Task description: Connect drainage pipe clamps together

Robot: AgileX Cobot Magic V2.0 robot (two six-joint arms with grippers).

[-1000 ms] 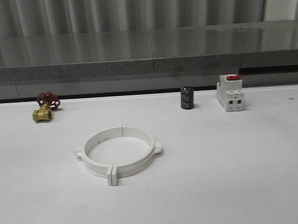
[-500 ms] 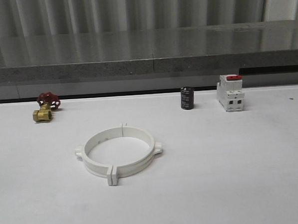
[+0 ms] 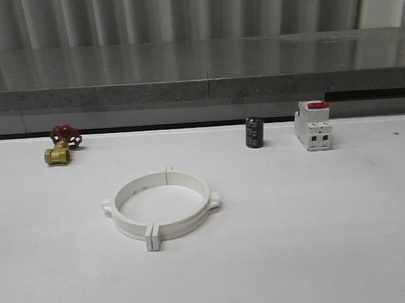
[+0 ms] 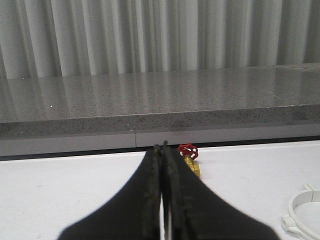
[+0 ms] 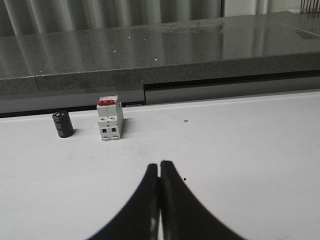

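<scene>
On my front feed the white desk carries the drainage pipe clamps, lying flat left of center with their end flanges pressed together into one closed ring, a small tab on each outer side. Along the far edge stand the white breaker with its red top on the right, a black cylinder just left of it, and a brass valve with red handle far left. My left gripper has its fingers pinched together, empty; my right gripper likewise, fingers touching above bare desk.
</scene>
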